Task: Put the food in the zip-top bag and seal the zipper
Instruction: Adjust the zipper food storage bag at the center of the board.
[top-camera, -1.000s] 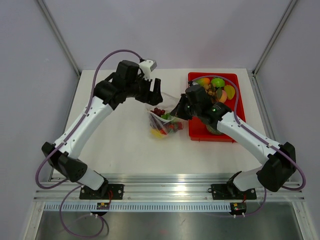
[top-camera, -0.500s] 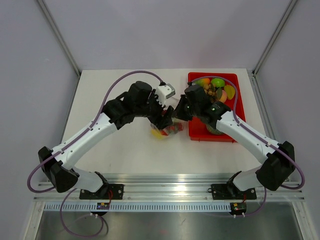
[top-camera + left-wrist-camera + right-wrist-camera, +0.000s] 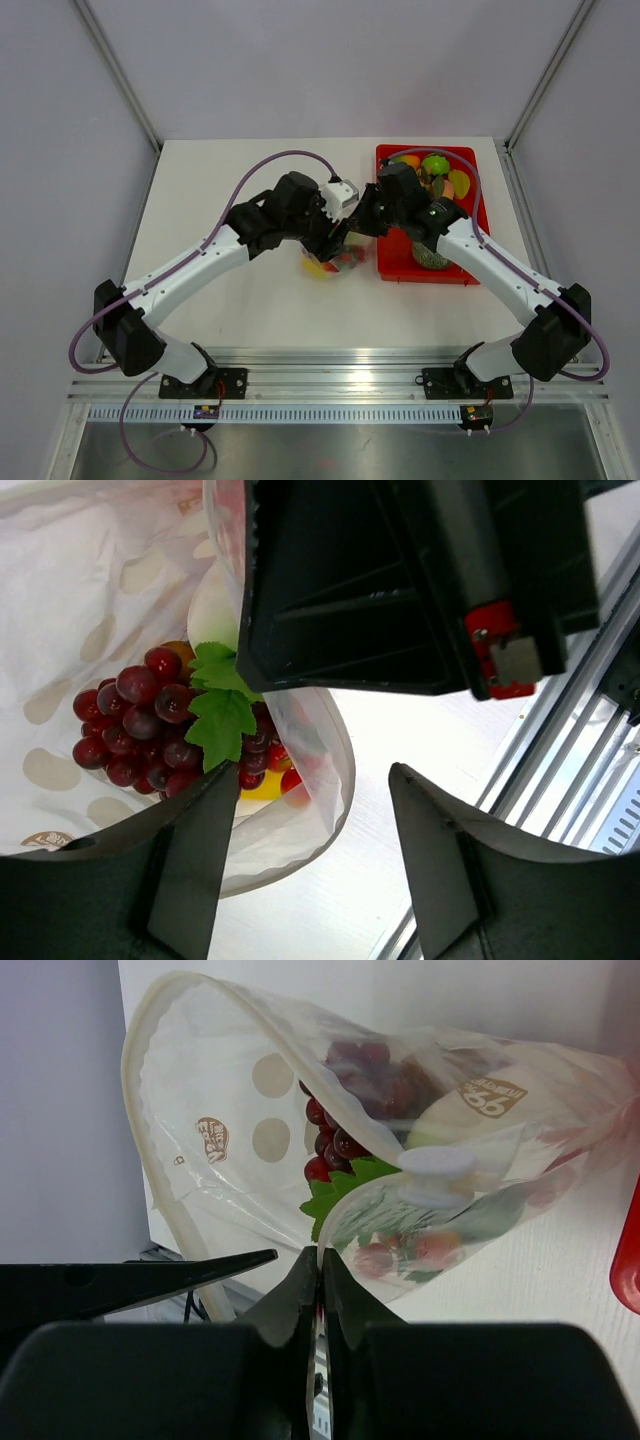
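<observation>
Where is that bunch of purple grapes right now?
In the left wrist view the grape bunch sits inside the zip-top bag; from above, that bag sits mid-table, just left of the red tray.

This is looking like a robotics lab test cell to me. Plain pale panels (image 3: 330, 60) are boxing in a white table (image 3: 250, 310) on three sides. An aluminium strut (image 3: 113, 70) is running up at 11 o'clock and a second strut (image 3: 549, 70) at 1 o'clock. A slotted metal rail (image 3: 340, 385) is lying across the 6 o'clock edge. The left arm base (image 3: 205, 385) is sitting bolted to it at 7 and the right arm base (image 3: 470, 380) at 5. A purple cable (image 3: 262, 160) is looping loose off the arm. Plastic toy fruit (image 3: 435, 163) is sitting in a red tray (image 3: 397, 266) at 1 o'clock, props rather than groceries.
</observation>
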Robot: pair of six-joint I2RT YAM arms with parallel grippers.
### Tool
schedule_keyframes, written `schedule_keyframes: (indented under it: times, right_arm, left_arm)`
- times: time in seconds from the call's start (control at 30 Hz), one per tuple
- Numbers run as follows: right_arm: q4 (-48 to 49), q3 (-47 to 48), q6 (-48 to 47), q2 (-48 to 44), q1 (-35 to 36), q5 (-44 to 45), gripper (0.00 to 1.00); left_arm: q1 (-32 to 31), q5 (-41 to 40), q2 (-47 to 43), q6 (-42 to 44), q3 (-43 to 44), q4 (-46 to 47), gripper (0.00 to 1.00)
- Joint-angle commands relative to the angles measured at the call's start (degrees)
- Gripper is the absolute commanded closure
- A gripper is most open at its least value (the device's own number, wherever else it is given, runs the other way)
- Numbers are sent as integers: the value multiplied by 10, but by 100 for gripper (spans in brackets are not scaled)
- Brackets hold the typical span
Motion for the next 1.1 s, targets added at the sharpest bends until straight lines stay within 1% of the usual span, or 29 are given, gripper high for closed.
schedule_keyframes:
  times: [0.0,0.1,0.13,0.17,0.2,0.23,0.3,0.33,0.37,0.4,0.43,0.47,0.5,0.57,0.6,0.7,0.73,0.77,0.8,0.87,0.9,1.0,1.03,1.07]
  right_arm:
    - [28,8,9,-11,-10,-33,91]
    - [26,12,6,-15,-12,-41,89]
    - [18,18,0,-21,-14,-40,87]
    - [12,22,-4,-25,-18,-37,80]
    - [9,26,-21,-32,-24,-36,73]
    - [13,27,-32,-52,-27,-36,64]
    - [32,21,-63,-79,-37,-53,54]
    - [41,17,-103,-105,-48,-58,50]
    - [44,16,-127,-117,-55,-68,48]
    - [45,13,-177,-135,-61,-71,47]
    - [45,10,-204,-142,-72,-73,46]
    - [47,5,-228,-148,-77,-74,41]
    - [52,-9,-276,-155,-83,-73,40]
    - [75,-42,-340,-163,-90,-67,38]
    - [121,-92,-389,-176,-90,-60,37]
    - [188,-167,-451,-198,-90,-36,37]
    - [197,-176,-460,-199,-93,-43,37]
    - [203,-184,-487,-199,-99,-75,37]
    - [218,-193,-505,-194,-99,-79,37]
    - [252,-214,-535,-192,-99,-99,47]
    - [292,-246,-584,-198,-99,-114,47]
    - [395,-299,-617,-207,-99,-115,46]
    - [397,-299,-621,-203,-99,-116,45]
    - [378,-281,-634,-190,-99,-129,45]
  left_arm:
    - [-3,-25,6,8,-3,32,39]
    - [-2,-37,8,4,-1,34,58]
    - [-2,-39,9,4,-2,36,85]
    - [-3,-44,10,2,4,33,94]
    - [-2,-51,13,1,6,31,100]
    - [-2,-56,14,0,10,25,100]
    - [-1,-57,11,1,11,24,100]
    - [4,-54,5,4,10,24,100]
    - [6,-49,1,6,9,24,100]
    - [11,-34,-4,8,3,25,100]
    - [23,-23,-15,8,1,32,100]
    - [31,-11,-21,8,-4,34,100]
    - [39,16,-25,6,-11,39,100]
    - [64,42,-36,2,-12,40,100]
    - [69,59,-37,3,-13,40,100]
    - [79,71,-44,9,-15,35,100]
    - [79,72,-44,9,-12,30,100]
    - [79,74,-45,10,-12,27,100]
    - [80,74,-46,11,-13,26,100]
    - [80,73,-45,9,-12,24,100]
    - [80,73,-45,9,-12,24,100]
    - [80,74,-45,8,-12,20,100]
    - [80,73,-46,8,-11,19,100]
    - [80,73,-46,8,-12,18,100]
